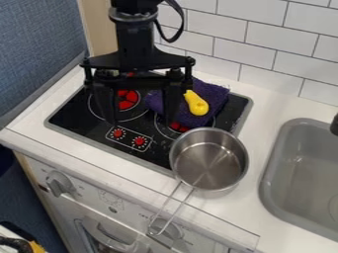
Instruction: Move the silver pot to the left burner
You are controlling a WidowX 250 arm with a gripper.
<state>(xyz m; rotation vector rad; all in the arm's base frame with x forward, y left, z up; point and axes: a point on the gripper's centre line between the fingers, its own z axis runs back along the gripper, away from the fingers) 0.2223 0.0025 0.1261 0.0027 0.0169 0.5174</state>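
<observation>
Gripper: black two-finger gripper (141, 118), released – fingers wide apart, nothing grasped; hangs over the stovetop, tips down, well apart from the pot.
Arm: black robot arm (137, 37), enters at 12 o'clock, slightly toward 11; dark cable looped on its 3 o'clock side.
Pot: round silver metal pot (208, 160), upright, mouth up; sits at the stovetop's 4 o'clock corner, bowl overlapping both stovetop and counter in view. Off the left burner, toward its 4–5 o'clock.
Handle: long looped silver wire handle (165, 210), points to 7 o'clock, past the counter's front edge.
Left burner: red-centred round burner with thin pale ring (127, 100), seen between the fingers; exact gripper height above it – cannot tell.
Right burner: matching red-centred burner (178, 127), partly hidden by cloth, at the pot's 11 o'clock.
Cloth: crumpled dark purple cloth (218, 94), on the stovetop's 1–2 o'clock side.
Yellow item: smooth yellow neck-shaped toy (196, 105), on the cloth, at the pot's 12 o'clock.
Stovetop: black panel with grey rim (74, 133), two small red knobs (139, 141) at its 7 o'clock.
Sink: grey rounded basin (267, 185), at the pot's 3 o'clock, set in white counter (264, 111).
</observation>
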